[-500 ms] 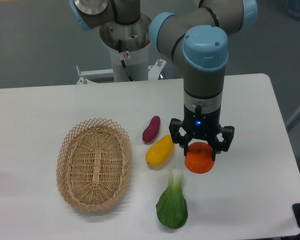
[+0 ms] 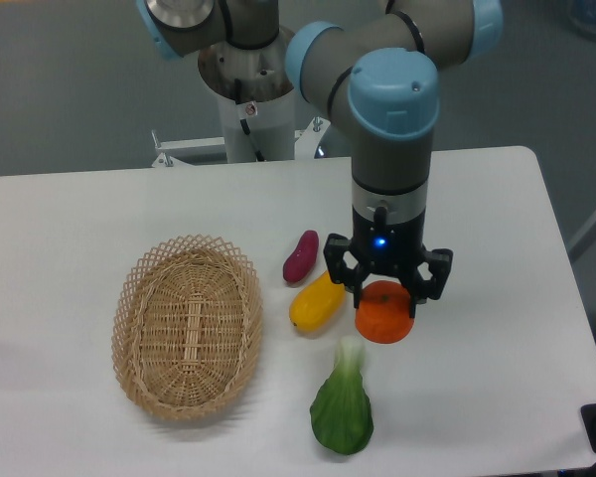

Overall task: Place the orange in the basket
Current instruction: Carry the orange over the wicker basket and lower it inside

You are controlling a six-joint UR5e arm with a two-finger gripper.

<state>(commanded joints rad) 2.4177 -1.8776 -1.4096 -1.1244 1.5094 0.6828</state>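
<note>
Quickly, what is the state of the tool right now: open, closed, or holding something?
Tool: closed on the small round bright orange fruit.

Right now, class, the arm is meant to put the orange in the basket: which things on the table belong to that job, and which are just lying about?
Part of the job:
- orange, between the fingers of the gripper
- basket, with nothing in it

Just lying about:
- yellow fruit
- purple sweet potato
- green leafy vegetable
</note>
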